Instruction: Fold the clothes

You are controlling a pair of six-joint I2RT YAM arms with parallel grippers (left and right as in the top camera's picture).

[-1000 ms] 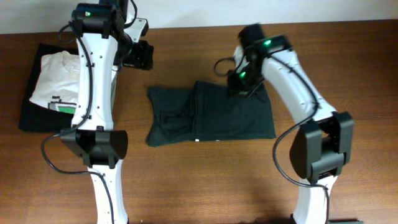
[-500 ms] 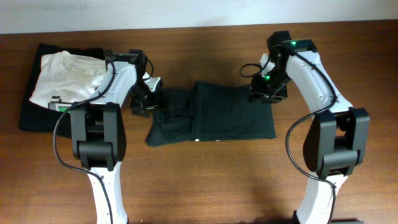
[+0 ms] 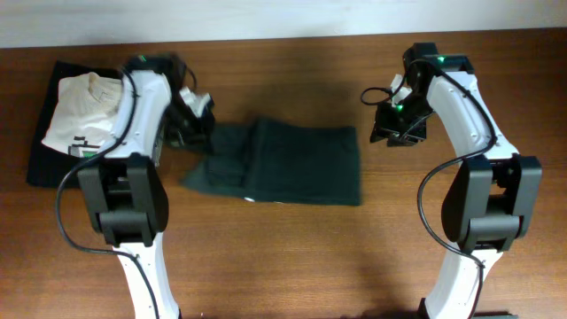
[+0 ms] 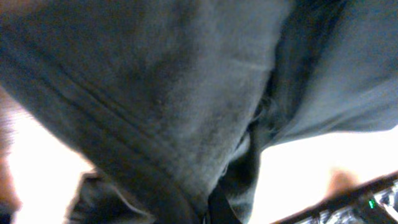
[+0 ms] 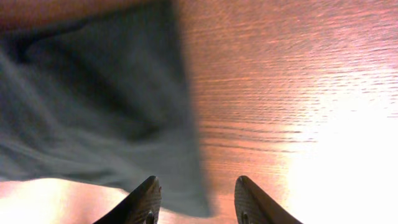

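Left claw pinches T-shirt left edge, seemingly to drag it; right claw wide, empty, giving cloth slack.

L gripper dragged shirt leftward; R gripper now off it, open.

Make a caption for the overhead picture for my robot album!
Left gripper holds one end of the folded dark T-shirt; right gripper hovers open over the table.

Brown wooden table: folded dark T-shirt at centre, black garment far left.
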